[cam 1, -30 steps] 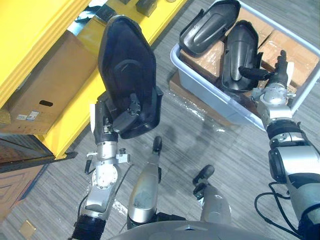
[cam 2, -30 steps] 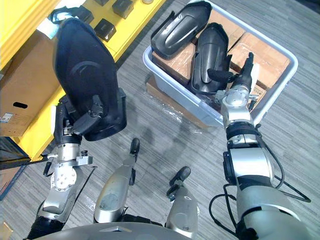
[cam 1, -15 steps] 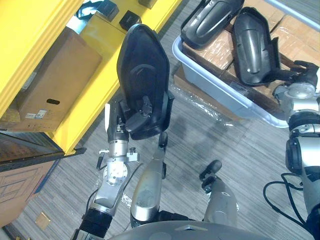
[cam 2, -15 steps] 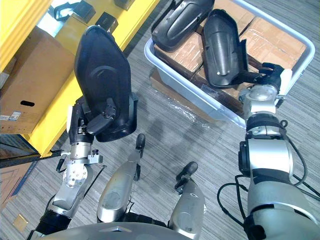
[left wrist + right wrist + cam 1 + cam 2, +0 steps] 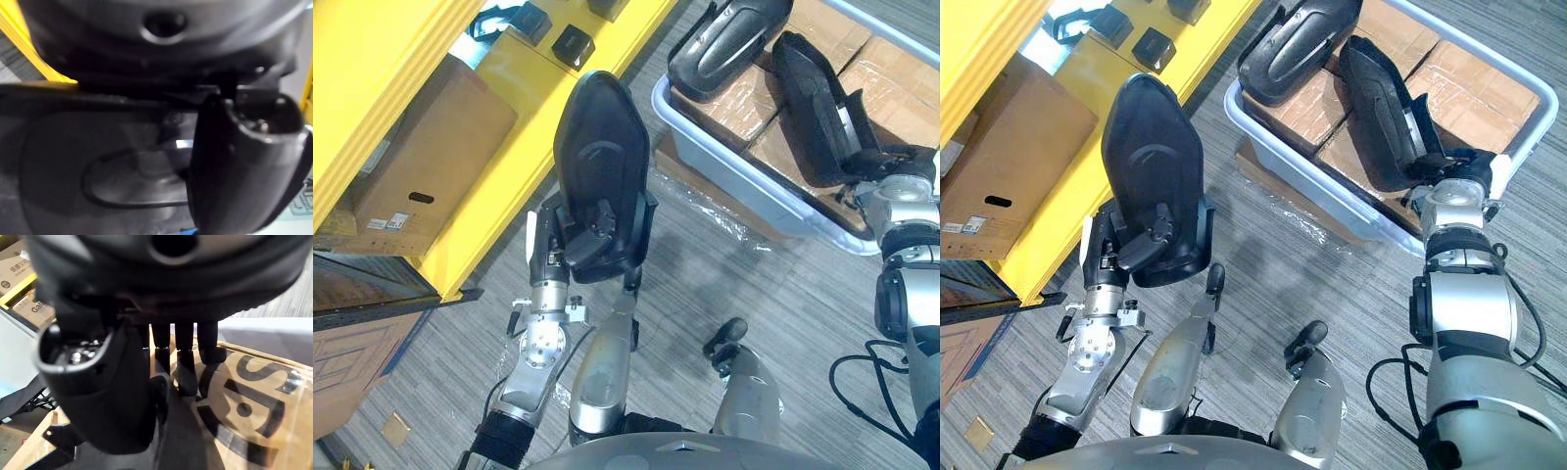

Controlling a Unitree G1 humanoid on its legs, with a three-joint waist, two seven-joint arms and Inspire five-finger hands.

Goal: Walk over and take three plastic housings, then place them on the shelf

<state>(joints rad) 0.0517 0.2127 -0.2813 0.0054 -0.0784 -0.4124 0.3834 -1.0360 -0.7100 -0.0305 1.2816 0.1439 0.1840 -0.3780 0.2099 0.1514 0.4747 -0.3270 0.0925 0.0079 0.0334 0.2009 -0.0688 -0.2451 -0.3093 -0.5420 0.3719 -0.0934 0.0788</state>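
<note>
Three plastic housings are seen. The first housing [image 5: 602, 157] is clamped upright in the left hand [image 5: 585, 231], beside the yellow shelf [image 5: 499, 132] — the second housing [image 5: 1383, 108], pinched between the right hand's [image 5: 1451, 168] thumb and fingers, and the third housing [image 5: 1298, 44] are in one grey bin [image 5: 1312, 201].

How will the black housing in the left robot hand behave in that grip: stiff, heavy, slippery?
Probably stiff: the housing shows no sag though the left robot hand grips only its lower end. Likely light, seemingly a thin shell. Its smooth surface and tall overhang above the grip may let it pivot.
</note>
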